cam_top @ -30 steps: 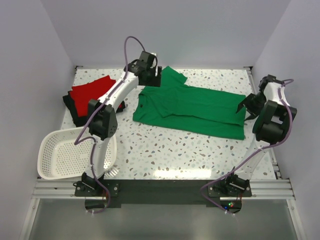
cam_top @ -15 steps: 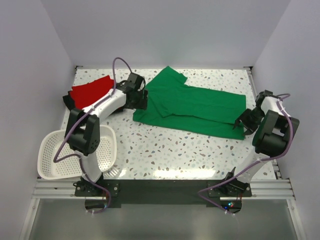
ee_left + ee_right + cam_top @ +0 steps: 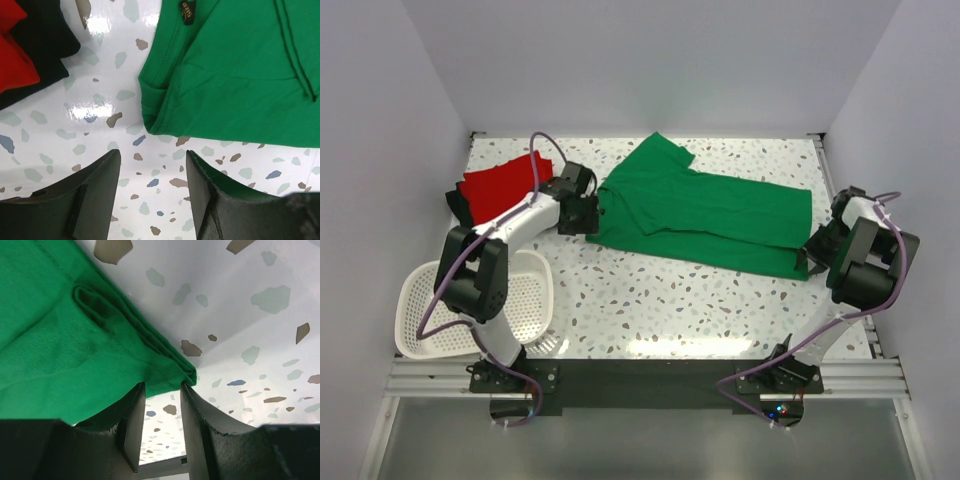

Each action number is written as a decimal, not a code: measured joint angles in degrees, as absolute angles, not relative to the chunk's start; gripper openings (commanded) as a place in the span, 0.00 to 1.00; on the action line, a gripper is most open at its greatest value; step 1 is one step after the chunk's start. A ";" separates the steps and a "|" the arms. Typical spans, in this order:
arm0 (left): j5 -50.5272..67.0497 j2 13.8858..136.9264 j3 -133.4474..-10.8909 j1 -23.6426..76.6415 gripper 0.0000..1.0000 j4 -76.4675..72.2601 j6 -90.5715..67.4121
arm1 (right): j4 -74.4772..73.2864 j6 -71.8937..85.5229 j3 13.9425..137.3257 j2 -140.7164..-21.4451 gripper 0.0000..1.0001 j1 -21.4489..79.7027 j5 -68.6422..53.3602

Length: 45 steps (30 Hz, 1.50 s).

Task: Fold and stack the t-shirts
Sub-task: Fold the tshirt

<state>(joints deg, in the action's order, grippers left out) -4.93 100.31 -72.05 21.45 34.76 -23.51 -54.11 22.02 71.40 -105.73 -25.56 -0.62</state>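
The green t-shirt (image 3: pixel 705 210) lies folded lengthwise across the middle of the table. The red t-shirt (image 3: pixel 500 183) lies folded on the black t-shirt (image 3: pixel 453 204) at the far left. My left gripper (image 3: pixel 588 213) is open and empty, just short of the green shirt's near left corner (image 3: pixel 150 122); its jaws stand wide apart over bare table (image 3: pixel 152 175). My right gripper (image 3: pixel 812 262) is open at the shirt's near right corner. In the right wrist view that corner (image 3: pixel 182 371) sits at the tips of the gripper (image 3: pixel 162 390), not clamped.
A white slotted basket (image 3: pixel 430 330) hangs over the near left table edge. The black shirt (image 3: pixel 45 45) and red shirt (image 3: pixel 12 65) show at the left wrist view's upper left. The right table edge (image 3: pixel 840 200) runs close behind the right gripper.
My left gripper has swung from the shirt's far sleeve down and left to its near left corner. My right gripper has moved nearer, onto the shirt's near right corner.
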 measured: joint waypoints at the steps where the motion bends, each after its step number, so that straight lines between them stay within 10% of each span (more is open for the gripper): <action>1: -4.93 100.18 -71.57 21.37 0.59 34.63 -23.57 | -53.91 22.02 71.00 -105.78 0.37 -25.56 -0.45; 31: -1.02 103.72 -66.22 19.88 0.47 24.88 -24.56 | -54.08 22.02 70.50 -108.49 0.23 -25.56 1.23; 45: -0.86 105.75 -66.26 19.88 0.23 24.14 -24.53 | -54.52 21.98 70.63 -108.62 0.03 -25.56 2.00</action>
